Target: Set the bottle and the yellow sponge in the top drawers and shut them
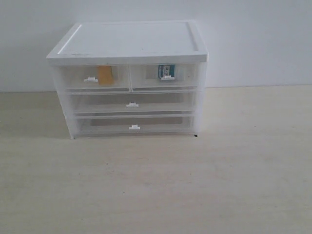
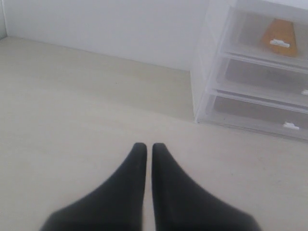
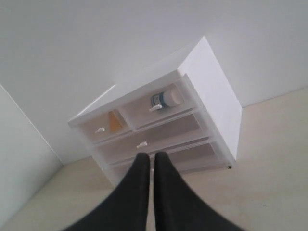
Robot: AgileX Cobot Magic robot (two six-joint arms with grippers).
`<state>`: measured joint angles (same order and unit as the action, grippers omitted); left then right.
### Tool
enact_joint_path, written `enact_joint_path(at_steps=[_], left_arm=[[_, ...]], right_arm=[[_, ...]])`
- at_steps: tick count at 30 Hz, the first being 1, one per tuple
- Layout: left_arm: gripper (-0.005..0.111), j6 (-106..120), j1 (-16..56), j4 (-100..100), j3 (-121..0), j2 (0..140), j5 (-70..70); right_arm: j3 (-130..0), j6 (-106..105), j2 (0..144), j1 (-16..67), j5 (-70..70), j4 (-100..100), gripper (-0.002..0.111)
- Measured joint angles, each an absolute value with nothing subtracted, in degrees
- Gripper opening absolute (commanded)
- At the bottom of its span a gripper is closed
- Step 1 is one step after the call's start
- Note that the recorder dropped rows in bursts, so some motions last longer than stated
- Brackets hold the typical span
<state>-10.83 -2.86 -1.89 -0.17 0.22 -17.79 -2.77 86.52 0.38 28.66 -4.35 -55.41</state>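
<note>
The white-topped cabinet (image 1: pixel 129 41) stands at the back of the table. Both top drawers are pushed in. Through the clear front of the left top drawer (image 1: pixel 92 78) the yellow sponge (image 1: pixel 105 75) shows; the bottle (image 1: pixel 167 71) lies inside the right top drawer (image 1: pixel 165 76). The sponge (image 2: pixel 278 32) also appears in the left wrist view, and the bottle (image 3: pixel 166 99) and sponge (image 3: pixel 114 121) in the right wrist view. My left gripper (image 2: pixel 145 146) is shut, empty, over bare table away from the cabinet. My right gripper (image 3: pixel 151 156) is shut, empty, in front of the cabinet. Neither arm shows in the exterior view.
Two full-width drawers (image 1: pixel 132 104) (image 1: pixel 134 126) sit shut below the top pair. A white wall (image 1: pixel 253 39) rises behind the cabinet. The pale wooden table (image 1: pixel 156 185) stretches in front and to both sides.
</note>
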Motion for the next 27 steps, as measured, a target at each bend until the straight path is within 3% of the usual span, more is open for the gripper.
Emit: enact_joint_path(at_steps=[5, 7, 19, 27], left_arm=[[0.004, -10.83, -2.86, -1.89, -0.17, 0.22, -17.79], [0.004, -10.83, -2.86, -1.89, -0.17, 0.22, -17.79], [0.004, -10.83, -2.86, -1.89, -0.17, 0.22, -17.79], [0.004, -10.83, -2.86, -1.89, -0.17, 0.22, -17.79]], right_arm=[[-2.63, 32.32, 0.38, 28.66, -6.85, -13.61, 0.0], [-2.2, 23.78, 0.38, 28.66, -7.59, -6.29, 0.0], [-0.22, 18.56, 0.38, 28.27, -14.69, -12.27, 0.0], [0.03, 18.23, 0.38, 22.74, -20.4, -14.45, 0.0]])
